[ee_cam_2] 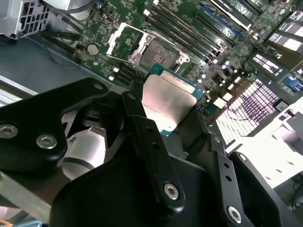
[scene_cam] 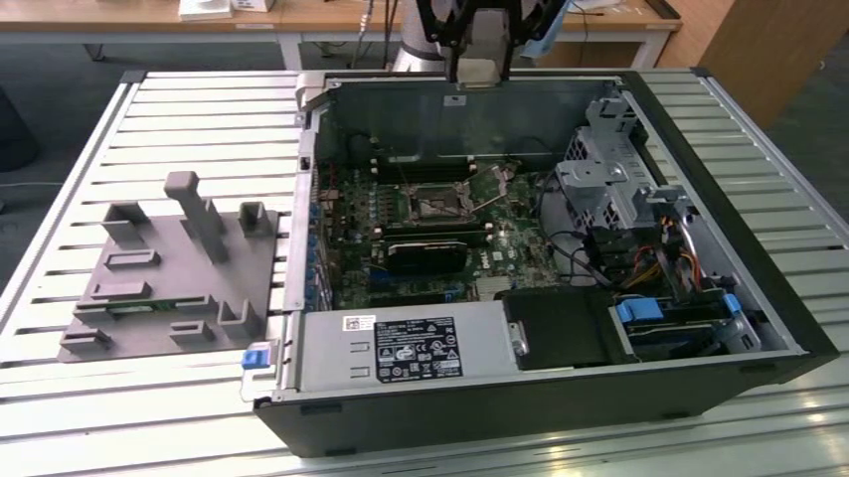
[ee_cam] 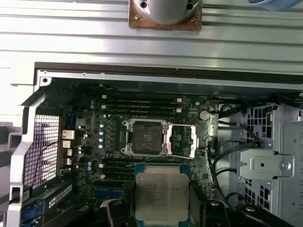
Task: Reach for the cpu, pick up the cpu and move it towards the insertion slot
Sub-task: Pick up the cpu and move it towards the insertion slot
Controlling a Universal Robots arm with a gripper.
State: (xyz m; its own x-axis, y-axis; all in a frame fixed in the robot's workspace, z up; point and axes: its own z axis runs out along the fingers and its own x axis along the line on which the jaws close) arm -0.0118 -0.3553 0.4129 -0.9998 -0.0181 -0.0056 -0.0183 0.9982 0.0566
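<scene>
Between my black fingers (ee_cam_2: 142, 127) sits the cpu (ee_cam_2: 165, 101), a small flat square chip with a shiny silver metal top and a thin green-edged rim; my jaws are clenched on its sides and it hangs clear of the board below. In the first wrist view the same chip (ee_cam: 161, 194) shows face-up, its pale metal lid catching the light, with my gripper (ee_cam: 161, 215) closed on its near edge.

Just beyond the chip lies the insertion slot (ee_cam: 144, 137), a small square dark socket in a silver metal frame, set in the green circuit board (ee_cam: 90, 142). Its hinged frame plate (ee_cam: 182, 141) is swung open beside it, and a thin lever runs along the near edge. In the second wrist view the socket (ee_cam_2: 158, 52) lies close past the chip's far corner, the open plate (ee_cam_2: 124, 40) next to it. The chip is near the socket but not over it, and not touching it.

Long dark memory slots (ee_cam: 142, 105) run along the far side of the socket. Around the board stands the open black desktop computer case (scene_cam: 782, 298), lying on its side on a slatted silver metal table (scene_cam: 199, 109). In the exterior view my arm (scene_cam: 478, 40) reaches down at the far wall of the case, and the socket (scene_cam: 435, 204) is seen mid-board. On the exterior view's left, a grey plastic fixture block (scene_cam: 173, 268) with upright pegs rests on the table beside the case.
</scene>
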